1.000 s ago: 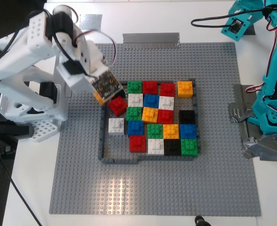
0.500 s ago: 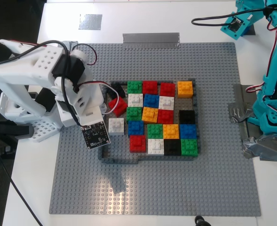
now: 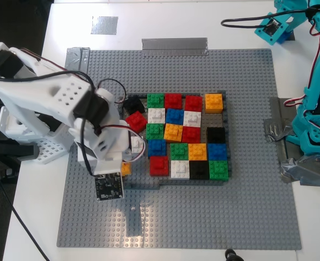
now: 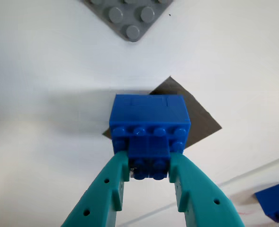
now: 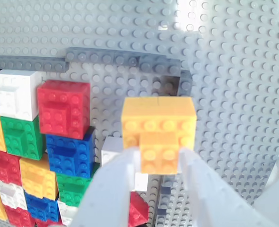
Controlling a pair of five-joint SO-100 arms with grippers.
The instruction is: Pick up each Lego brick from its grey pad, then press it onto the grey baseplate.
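Orange brick (image 5: 158, 131) hangs above the studded grey baseplate (image 5: 234, 71); blue brick (image 4: 149, 127) over a grey pad (image 4: 203, 124).

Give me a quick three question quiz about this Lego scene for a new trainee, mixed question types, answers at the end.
1. True or false: my first gripper holds a blue brick.
2. What colour is the brick in my second gripper?
3. The blue brick sits over: A) the grey baseplate B) a dark patch on the white table C) a red brick.

Key: 1 true; 2 orange; 3 B.
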